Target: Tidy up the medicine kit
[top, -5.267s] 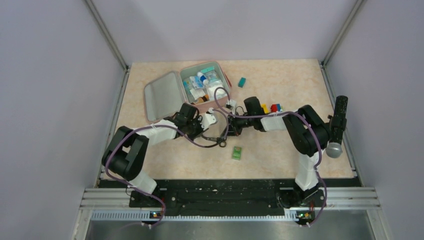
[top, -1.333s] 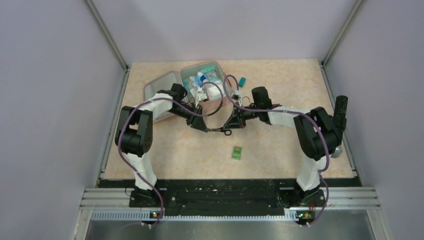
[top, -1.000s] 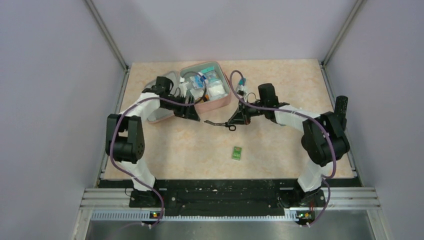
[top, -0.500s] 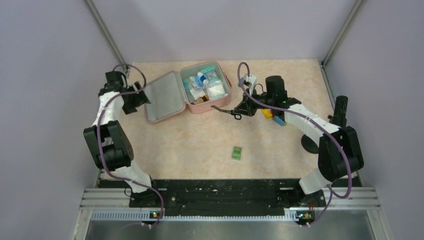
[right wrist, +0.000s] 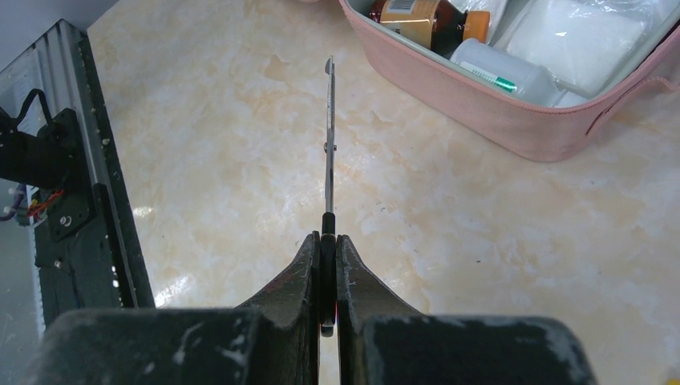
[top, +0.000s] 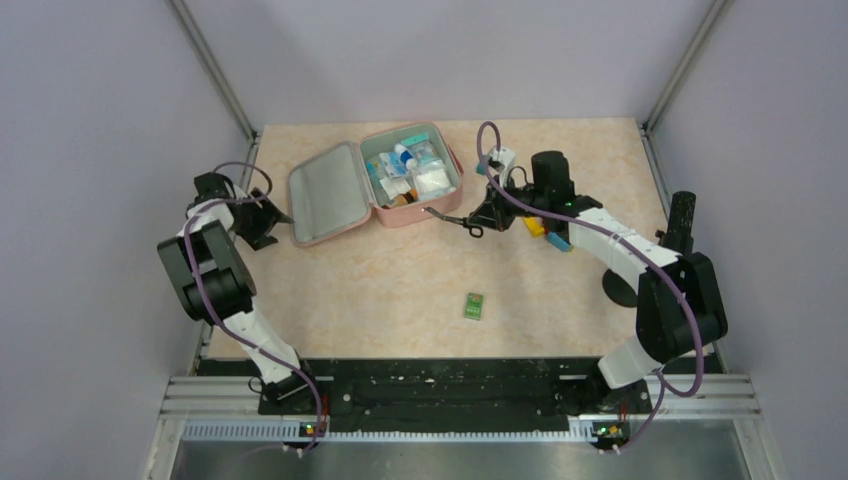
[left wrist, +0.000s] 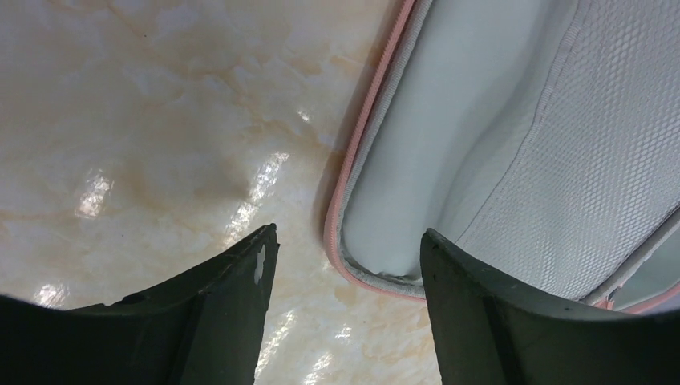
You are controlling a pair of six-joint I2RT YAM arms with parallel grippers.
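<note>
Writing: the amber bottle inside the medicine kit carries a pale label, its print too small to read; a white tube next to it shows only a green mark; the small green card nearer the arms has no legible text
Tabletop: beige, marbled and glossy, with bright highlights in the left wrist view; a black rail runs along the near edge
Room: plain pale lilac walls on three sides; metal frame posts rise at the two far corners
Medicine kit: far centre-left of the tabletop, lying open; grey-green lid flat on the left, filled pink tray on the right
Left pincer: fingers spread wide and holding nothing; low over the tabletop at the lid's left edge, with a rounded pink-zipped corner of the lid showing between the fingers; whether it touches the lid cannot be told
Right pincer: clamped tight on the scissors at the handle end; blades together, tip near the tray's near wall and clear of it
Coloured blocks: yellow and blue, right of the kit, partly under the right arm
</note>
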